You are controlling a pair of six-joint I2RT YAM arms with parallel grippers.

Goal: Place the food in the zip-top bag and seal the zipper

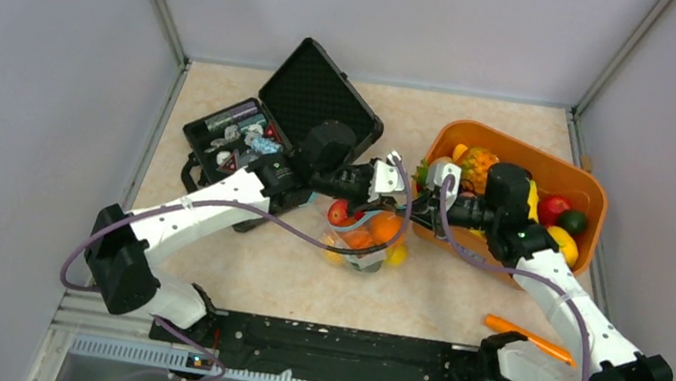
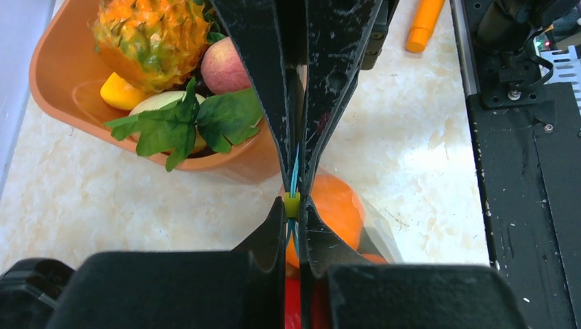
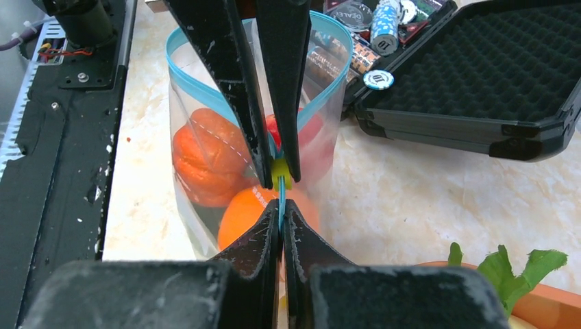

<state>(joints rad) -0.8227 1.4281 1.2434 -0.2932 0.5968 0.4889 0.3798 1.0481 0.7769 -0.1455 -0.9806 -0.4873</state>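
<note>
The zip-top bag (image 1: 364, 245) hangs at the table's middle, held by its top edge. It holds food: orange pieces (image 3: 205, 161), a red one (image 1: 341, 213) and a yellow one (image 1: 395, 256). My left gripper (image 1: 402, 192) (image 2: 293, 205) is shut on the yellow-green slider (image 2: 292, 203) of the teal zipper (image 2: 294, 171). My right gripper (image 1: 421, 201) (image 3: 281, 209) faces it, shut on the zipper strip just beside the slider (image 3: 279, 171). Beyond the slider the zipper (image 3: 170, 68) gapes in an open loop.
An orange basket (image 1: 514, 138) right of the bag holds a pineapple (image 1: 477, 166), a red fruit (image 1: 554, 208) and other toy food. An open black case (image 1: 323, 97) with small items stands at the back left. An orange carrot-like stick (image 1: 525, 335) lies front right.
</note>
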